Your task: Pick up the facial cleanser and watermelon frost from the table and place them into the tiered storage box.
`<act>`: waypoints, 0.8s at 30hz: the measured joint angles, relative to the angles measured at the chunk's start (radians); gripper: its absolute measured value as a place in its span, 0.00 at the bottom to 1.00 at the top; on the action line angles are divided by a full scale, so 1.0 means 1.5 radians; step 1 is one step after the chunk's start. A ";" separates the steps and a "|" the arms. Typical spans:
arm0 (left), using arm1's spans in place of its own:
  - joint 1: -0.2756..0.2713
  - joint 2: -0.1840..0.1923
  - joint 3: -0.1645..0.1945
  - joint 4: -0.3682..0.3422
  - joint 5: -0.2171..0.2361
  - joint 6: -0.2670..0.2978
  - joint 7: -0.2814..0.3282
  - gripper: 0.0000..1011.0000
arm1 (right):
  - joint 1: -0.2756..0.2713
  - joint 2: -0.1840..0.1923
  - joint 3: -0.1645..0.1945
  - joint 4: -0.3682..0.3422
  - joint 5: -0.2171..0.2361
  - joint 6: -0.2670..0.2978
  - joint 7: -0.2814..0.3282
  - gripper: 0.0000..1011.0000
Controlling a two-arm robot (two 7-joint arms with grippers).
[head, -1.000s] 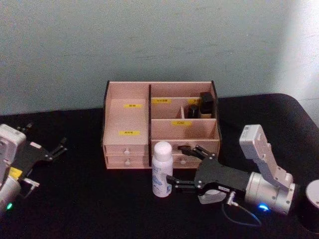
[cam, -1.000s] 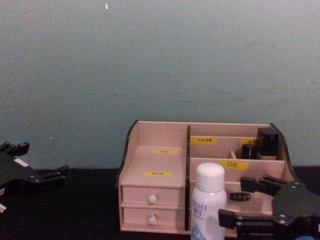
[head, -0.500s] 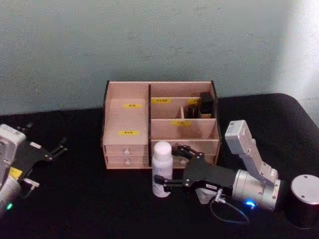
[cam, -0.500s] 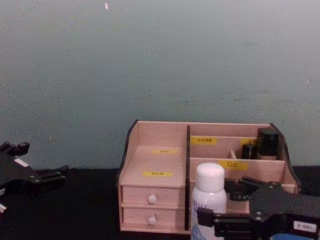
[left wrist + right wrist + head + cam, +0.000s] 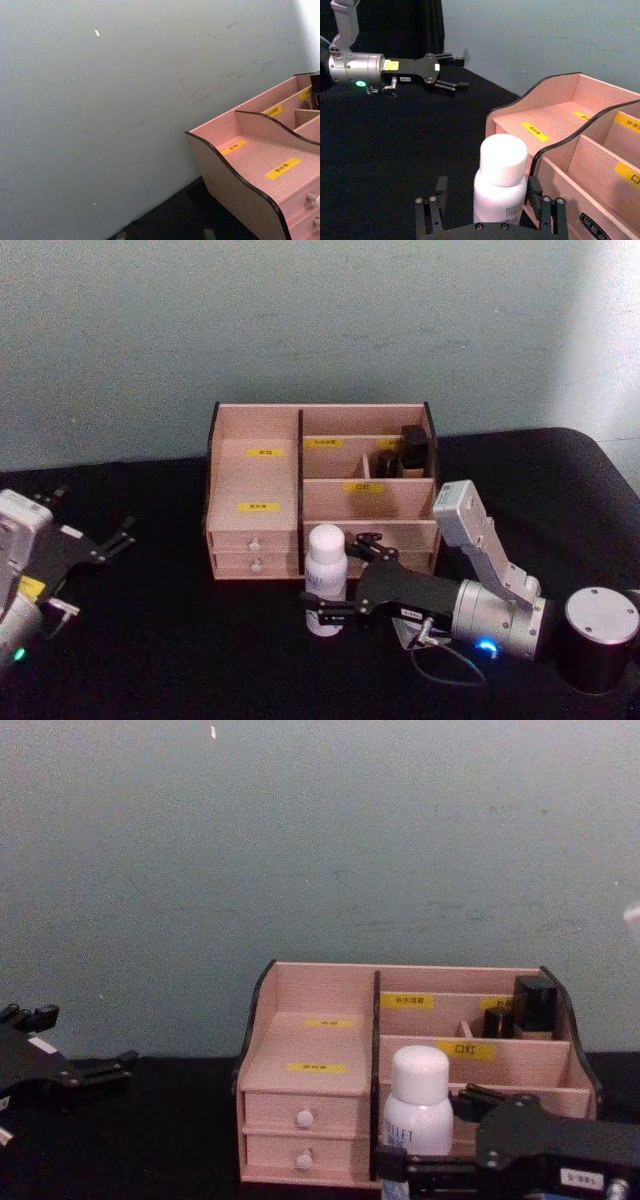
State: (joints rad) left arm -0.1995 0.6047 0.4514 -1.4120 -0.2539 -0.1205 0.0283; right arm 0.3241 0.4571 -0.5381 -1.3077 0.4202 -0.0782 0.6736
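Observation:
A white bottle with a white cap, the facial cleanser point(image 5: 326, 570) point(image 5: 501, 182) point(image 5: 420, 1115), stands upright on the black table just in front of the tiered storage box point(image 5: 252, 478) point(image 5: 300, 1040) point(image 5: 555, 100). My right gripper point(image 5: 333, 578) point(image 5: 487, 180) point(image 5: 425, 1145) is open, with one finger on each side of the bottle's lower body. Its near-side finger stands clearly apart from the bottle. My left gripper point(image 5: 122, 532) point(image 5: 461, 73) is parked open at the table's left. I cannot make out the watermelon frost.
Two small dark containers point(image 5: 412, 448) stand in the box's back right compartment. A dark cylinder with a silver top point(image 5: 598, 635) sits at the front right. Bare black table point(image 5: 180, 640) lies between the two arms. A grey-green wall point(image 5: 125, 100) rises behind the box.
My right gripper has slid to the left along the table. The white bottle, which was beyond its fingertips, now stands between its fingers. The left arm has not moved.

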 joint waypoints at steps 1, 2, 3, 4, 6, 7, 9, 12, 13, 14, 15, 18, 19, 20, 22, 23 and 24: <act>0.000 0.000 0.000 0.000 0.000 0.000 0.000 0.99 | 0.001 -0.001 0.000 0.002 0.000 0.000 0.000 0.99; 0.000 0.000 0.000 0.000 0.000 0.000 0.000 0.99 | 0.003 -0.003 -0.001 0.005 -0.001 0.001 -0.001 0.99; 0.000 0.000 0.000 0.000 0.000 0.000 0.000 0.99 | 0.004 -0.004 -0.001 0.007 -0.001 0.001 -0.002 0.99; 0.000 0.000 0.000 0.000 0.000 0.000 0.000 0.99 | 0.005 -0.004 -0.001 0.009 -0.001 0.001 -0.002 0.99; 0.000 0.000 0.000 0.000 0.000 0.000 0.000 0.99 | 0.008 -0.007 -0.001 0.014 -0.003 0.002 -0.004 0.99; 0.000 0.000 0.000 0.000 0.000 0.000 0.000 0.99 | 0.009 -0.008 -0.001 0.016 -0.003 0.002 -0.005 0.99; 0.000 0.000 0.000 0.000 0.000 0.000 0.000 0.99 | 0.012 -0.010 -0.001 0.021 -0.004 0.005 -0.008 0.99; 0.000 0.000 0.000 0.000 0.000 0.000 0.000 0.99 | 0.014 -0.012 -0.001 0.025 -0.006 0.009 -0.012 0.99; 0.000 0.000 0.000 0.000 0.000 0.000 0.000 0.99 | 0.014 -0.013 -0.001 0.025 -0.006 0.010 -0.012 0.99; 0.000 0.000 0.000 0.000 0.000 0.000 0.000 0.99 | 0.015 -0.013 -0.001 0.026 -0.007 0.011 -0.014 0.99; 0.000 0.000 0.000 0.000 0.000 0.000 0.000 0.99 | 0.015 -0.014 -0.001 0.027 -0.007 0.012 -0.015 0.99; 0.000 0.000 0.000 0.000 0.000 0.000 0.000 0.99 | 0.015 -0.014 0.000 0.027 -0.008 0.014 -0.018 0.99; 0.000 0.000 0.000 0.000 0.000 0.000 0.000 0.99 | 0.015 -0.014 0.000 0.027 -0.008 0.014 -0.018 0.99; 0.000 0.000 0.000 0.000 0.000 0.000 0.000 0.99 | 0.015 -0.014 0.000 0.027 -0.008 0.014 -0.017 0.99; 0.000 0.000 0.000 0.000 0.000 0.000 0.000 0.99 | 0.015 -0.014 0.000 0.027 -0.008 0.014 -0.017 0.99; 0.000 0.000 0.000 0.000 0.000 0.000 0.000 0.99 | 0.015 -0.014 0.000 0.027 -0.008 0.014 -0.017 0.99; 0.000 0.000 0.000 0.000 0.000 0.000 0.000 0.99 | 0.015 -0.014 0.000 0.027 -0.008 0.014 -0.017 0.99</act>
State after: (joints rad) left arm -0.1996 0.6047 0.4514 -1.4120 -0.2539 -0.1205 0.0283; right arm 0.3473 0.4358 -0.5376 -1.2668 0.4089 -0.0570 0.6477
